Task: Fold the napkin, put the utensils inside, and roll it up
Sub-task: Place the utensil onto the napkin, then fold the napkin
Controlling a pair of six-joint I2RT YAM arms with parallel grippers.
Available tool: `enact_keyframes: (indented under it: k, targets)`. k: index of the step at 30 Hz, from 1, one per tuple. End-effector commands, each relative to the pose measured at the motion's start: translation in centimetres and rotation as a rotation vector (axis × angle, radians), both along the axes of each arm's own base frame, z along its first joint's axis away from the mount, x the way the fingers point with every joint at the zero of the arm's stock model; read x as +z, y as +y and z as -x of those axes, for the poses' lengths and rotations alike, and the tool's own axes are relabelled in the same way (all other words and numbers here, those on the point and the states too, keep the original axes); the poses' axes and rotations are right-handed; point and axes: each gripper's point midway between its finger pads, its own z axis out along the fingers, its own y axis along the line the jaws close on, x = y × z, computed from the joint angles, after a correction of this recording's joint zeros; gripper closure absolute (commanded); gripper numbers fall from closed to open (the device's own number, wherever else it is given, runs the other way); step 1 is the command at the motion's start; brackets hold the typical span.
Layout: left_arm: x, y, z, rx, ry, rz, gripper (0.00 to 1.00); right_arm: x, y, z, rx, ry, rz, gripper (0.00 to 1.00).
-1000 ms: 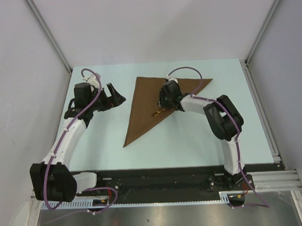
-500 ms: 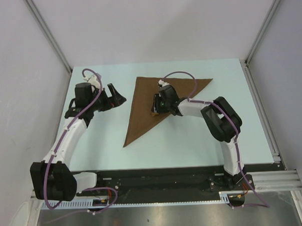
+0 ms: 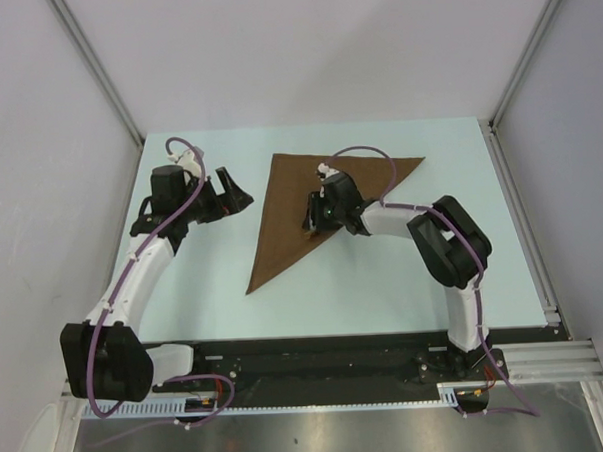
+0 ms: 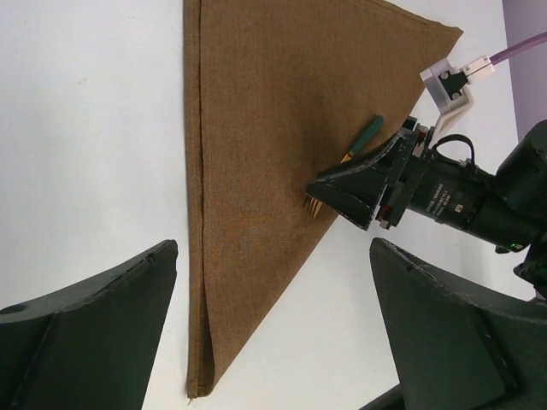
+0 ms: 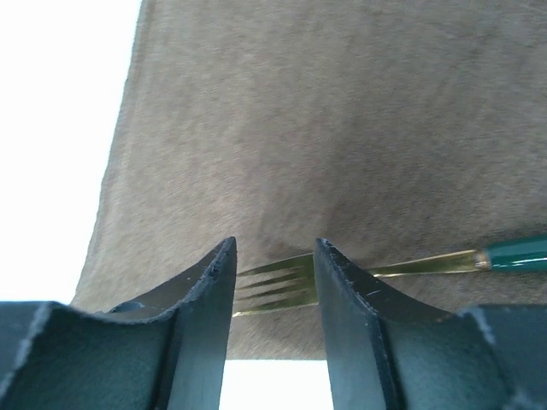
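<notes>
Fork (image 5: 427,263) lies flat on the napkin (image 3: 281,217), close to its long diagonal edge, with the dark handle toward the far side and the tines toward the near side. The napkin is folded to a triangle and rests flat on the bench (image 3: 404,272), with its long point toward the arms.

Change over the last second: the right pincer (image 5: 273,248) has shifted toward the near left, from farther back on the napkin to directly over the tines. The napkin outline is unchanged. Judgement: the fold is complete, fork placement is at or near completion, and rolling has not begun.

Relative position: in the right wrist view the tines cross the gap between the two fingers. The tips end at one finger's inner edge and the shaft passes behind the other. The fingers stand apart with a narrow gap, and nothing appears clamped. Contact with the cloth cannot be determined.

The left pincer (image 3: 234,189) is spread wide and empty over bare bench left of the napkin, well apart from the fork.
</notes>
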Motion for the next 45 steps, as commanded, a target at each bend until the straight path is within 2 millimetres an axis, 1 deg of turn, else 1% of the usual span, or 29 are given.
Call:
enact_keyframes:
  k: [1, 2, 3, 4, 5, 6, 8, 9, 11, 12, 13, 14, 15, 17, 18, 19, 20, 21, 22, 24, 25, 26, 31, 32, 35, 37, 38, 41, 45]
  targets:
    - [0.0, -0.4, -0.1, -0.024, -0.010, -0.009, 0.01, 6.1, 0.5, -1.4, 0.018, -0.067, -0.132, 0.53]
    - [-0.1, -0.4, -0.1, -0.024, -0.005, -0.009, 0.01, 8.0, -0.8, -2.8, -0.017, -0.091, -0.165, 0.52]
    - [-0.1, -0.4, -0.1, -0.023, -0.006, -0.012, 0.01, 9.0, -1.5, -3.4, -0.035, -0.094, -0.192, 0.52]
    - [-0.1, -0.3, -0.1, -0.023, -0.007, -0.013, 0.00, 9.6, -2.7, -4.2, -0.063, -0.104, -0.201, 0.51]
    - [-0.2, -0.3, -0.1, -0.020, -0.004, -0.017, 0.01, 11.0, -3.9, -5.1, -0.093, -0.125, -0.214, 0.50]
    - [-0.2, -0.2, -0.1, -0.019, -0.004, -0.018, 0.00, 10.8, -6.9, -6.7, -0.167, -0.115, -0.196, 0.50]
    - [-0.2, -0.2, -0.2, -0.019, -0.004, -0.021, 0.00, 10.8, -9.8, -7.9, -0.225, -0.097, -0.208, 0.49]
    - [-0.3, -0.2, -0.2, -0.018, -0.003, -0.022, 0.00, 10.4, -13.3, -9.4, -0.296, -0.088, -0.214, 0.49]
    - [-0.3, -0.2, -0.2, -0.020, -0.001, -0.025, 0.00, 10.1, -16.2, -10.4, -0.349, -0.066, -0.252, 0.48]
    - [-0.4, -0.2, -0.2, -0.019, 0.001, -0.027, 0.00, 9.4, -17.5, -11.1, -0.374, -0.061, -0.260, 0.48]
    - [-0.4, -0.1, -0.3, -0.016, 0.002, -0.031, 0.00, 9.2, -20.6, -12.1, -0.439, -0.059, -0.273, 0.48]
    - [-0.4, 0.0, -0.3, -0.014, -0.001, -0.034, 0.00, 9.0, -21.7, -12.8, -0.458, -0.064, -0.289, 0.48]
    - [-0.5, 0.0, -0.3, -0.014, 0.003, -0.036, 0.00, 8.0, -22.9, -13.3, -0.480, -0.051, -0.296, 0.49]
    - [-0.6, 0.1, -0.4, -0.012, 0.005, -0.041, 0.00, 7.0, -26.7, -14.6, -0.562, -0.046, -0.320, 0.51]
    - [-0.8, 0.0, -0.4, -0.012, 0.011, -0.043, 0.00, 6.5, -27.8, -15.0, -0.586, -0.044, -0.324, 0.52]
    - [-0.9, 0.1, -0.4, -0.009, 0.015, -0.044, 0.00, 5.1, -29.5, -15.5, -0.623, -0.027, -0.320, 0.53]
    - [-0.9, 0.1, -0.4, -0.010, 0.013, -0.045, 0.00, 4.7, -30.3, -16.0, -0.640, -0.028, -0.326, 0.55]
    - [-0.9, 0.1, -0.4, -0.010, 0.016, -0.045, 0.00, 3.9, -30.8, -16.3, -0.651, -0.020, -0.330, 0.56]
    - [-1.0, 0.2, -0.5, -0.008, 0.019, -0.047, 0.00, 2.9, -31.9, -17.0, -0.673, -0.007, -0.333, 0.57]
    - [-1.2, 0.1, -0.5, -0.009, 0.025, -0.047, 0.00, 2.1, -32.5, -17.6, -0.693, 0.000, -0.357, 0.58]
    - [-1.4, 0.2, -0.5, -0.009, 0.029, -0.050, 0.00, 0.9, -32.9, -17.8, -0.708, 0.014, -0.362, 0.58]
    - [-1.4, 0.2, -0.5, -0.008, 0.032, -0.051, 0.00, 1.2, -33.4, -18.5, -0.724, -0.004, -0.384, 0.58]
    - [-1.8, 0.3, -0.6, -0.003, 0.043, -0.058, 0.00, -0.6, -34.8, -19.7, -0.789, -0.004, -0.419, 0.58]
    - [-1.9, 0.3, -0.7, -0.004, 0.047, -0.057, 0.00, -0.6, -35.3, -20.1, -0.802, -0.007, -0.424, 0.58]
    - [-2.0, 0.3, -0.7, -0.007, 0.051, -0.058, 0.00, -1.3, -35.7, -20.9, -0.824, 0.000, -0.430, 0.60]
    - [-2.2, 0.3, -0.8, -0.008, 0.058, -0.058, 0.00, -2.2, -35.7, -21.0, -0.835, 0.020, -0.434, 0.61]
    - [-2.2, 0.2, -0.8, -0.009, 0.059, -0.057, 0.00, -2.0, -35.8, -21.4, -0.834, 0.013, -0.437, 0.62]
    - [-2.3, 0.2, -0.8, -0.011, 0.062, -0.057, 0.00, -2.6, -36.1, -21.7, -0.856, 0.026, -0.428, 0.63]
    - [-2.5, 0.2, -0.8, -0.016, 0.069, -0.051, 0.00, -3.0, -35.9, -22.0, -0.853, 0.040, -0.433, 0.64]
